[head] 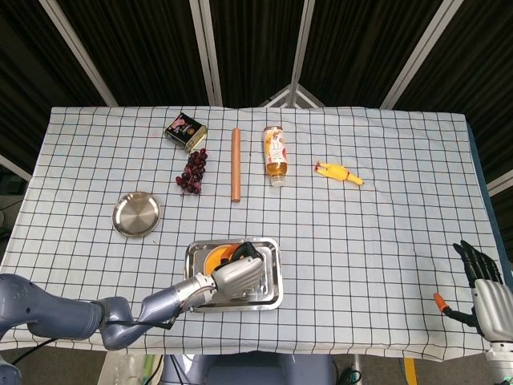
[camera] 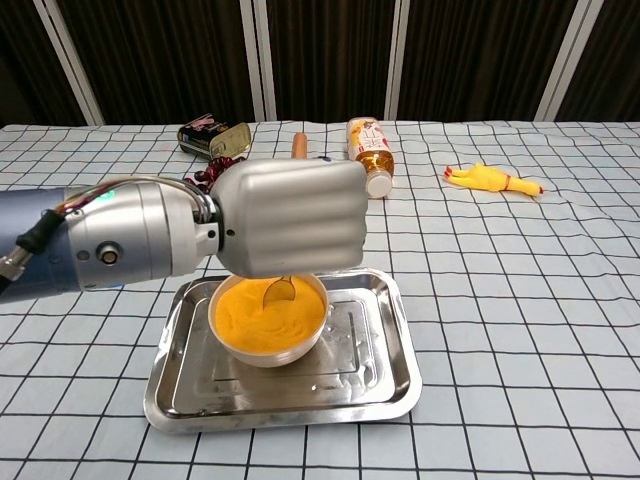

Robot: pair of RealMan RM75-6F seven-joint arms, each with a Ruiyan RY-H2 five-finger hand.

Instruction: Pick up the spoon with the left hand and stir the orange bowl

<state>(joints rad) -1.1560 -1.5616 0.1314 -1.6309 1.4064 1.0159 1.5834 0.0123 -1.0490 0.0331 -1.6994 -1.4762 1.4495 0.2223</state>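
Left hand (camera: 290, 218) grips the spoon (camera: 278, 292), seemingly dipped in the filled orange bowl (camera: 268, 320) inside the tray (camera: 380, 370); right hand (head: 486, 293) hangs open, empty.

Looks like a robot test lab: table (head: 385, 241) under a checked cloth (head: 401, 160), black curtains (head: 256, 48) on metal frame poles (head: 210, 52), odd props like a rubber chicken (head: 338, 172) and bottle (head: 275, 153).

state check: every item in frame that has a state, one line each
left hand: grips the metal spoon, bowl end dipped in the orange bowl
orange bowl: upright, full, in the steel tray
right hand: open, over the table's front right corner
plastic tea bottle: lying on its side
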